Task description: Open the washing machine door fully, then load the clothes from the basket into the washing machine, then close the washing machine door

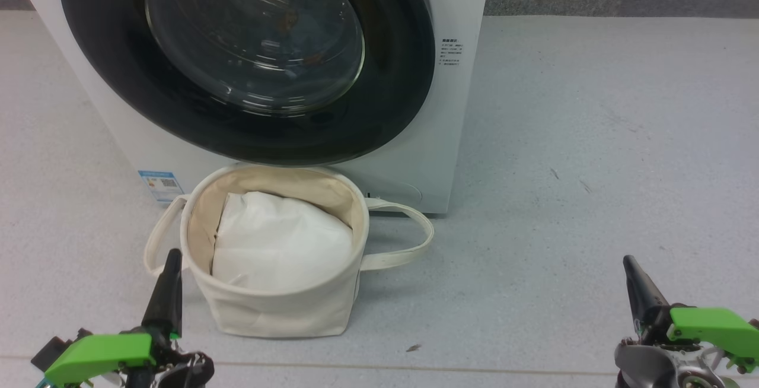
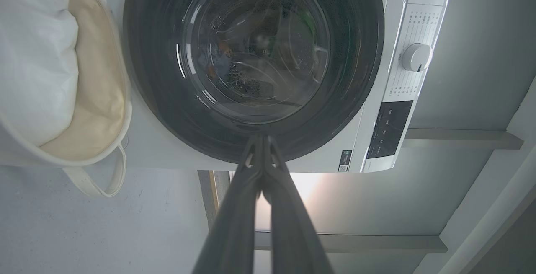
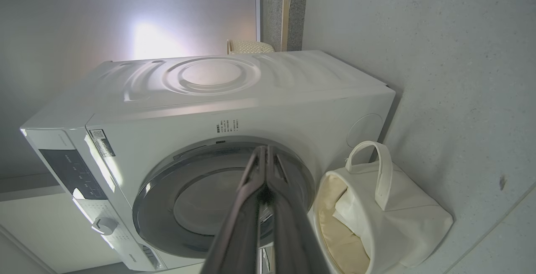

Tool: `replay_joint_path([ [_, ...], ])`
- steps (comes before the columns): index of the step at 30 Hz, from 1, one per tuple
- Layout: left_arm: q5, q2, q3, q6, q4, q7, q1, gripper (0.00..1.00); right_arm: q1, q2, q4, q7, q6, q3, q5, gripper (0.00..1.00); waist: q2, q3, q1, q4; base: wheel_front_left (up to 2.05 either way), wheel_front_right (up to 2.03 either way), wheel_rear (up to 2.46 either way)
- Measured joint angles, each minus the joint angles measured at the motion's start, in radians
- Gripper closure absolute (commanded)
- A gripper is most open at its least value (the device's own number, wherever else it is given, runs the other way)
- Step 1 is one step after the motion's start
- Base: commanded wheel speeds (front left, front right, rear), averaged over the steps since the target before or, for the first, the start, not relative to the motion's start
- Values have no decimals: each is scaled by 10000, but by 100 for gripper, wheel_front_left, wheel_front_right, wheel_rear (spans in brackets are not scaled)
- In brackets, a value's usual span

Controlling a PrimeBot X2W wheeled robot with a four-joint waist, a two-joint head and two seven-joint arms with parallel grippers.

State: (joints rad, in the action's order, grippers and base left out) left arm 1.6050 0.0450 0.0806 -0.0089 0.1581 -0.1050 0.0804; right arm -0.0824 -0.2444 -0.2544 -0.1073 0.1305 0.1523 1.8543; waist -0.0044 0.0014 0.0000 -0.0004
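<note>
Head view, looking down at a grey floor [image 1: 593, 139]. The white washing machine [image 1: 456, 109] occupies the upper left and centre of the frame. The washing machine door [image 1: 249, 38], with a glossy black rim around bulging clear glass, sits shut against the machine's front. Behind the glass, near the top centre, a dim bluish patch with orange marks is the clothes [image 1: 287, 29], inside the drum; details are hard to make out.

Just below the door, in the centre, the cream basket [image 1: 284, 311] stands upright on the floor, touching or nearly touching the machine. One loop handle hangs out to each side. A plain white fabric bundle [image 1: 278, 239] lies inside it. A small blue label sticker [image 1: 159, 185] is on the machine's lower left corner, beside the basket.

The left gripper [image 1: 172, 260] is at the lower left, just beside the basket, with its dark fingers pressed together and holding nothing. The right gripper [image 1: 627, 263] is at the lower right, well apart from the basket, likewise closed and empty.

In the left wrist view, the closed fingers [image 2: 251, 169] point towards the door's rim. In the right wrist view, the joined fingers [image 3: 251, 182] point at the door.
</note>
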Motion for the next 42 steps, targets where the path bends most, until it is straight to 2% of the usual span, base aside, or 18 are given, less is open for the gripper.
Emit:
replay_joint_path([
  [42, 0, 0, 0, 0, -8, 0, 0, 100, -181, -913, 422, -980, 0, 1206, 1024, 100, 0, 13, 0, 2, 0, 0, 0],
])
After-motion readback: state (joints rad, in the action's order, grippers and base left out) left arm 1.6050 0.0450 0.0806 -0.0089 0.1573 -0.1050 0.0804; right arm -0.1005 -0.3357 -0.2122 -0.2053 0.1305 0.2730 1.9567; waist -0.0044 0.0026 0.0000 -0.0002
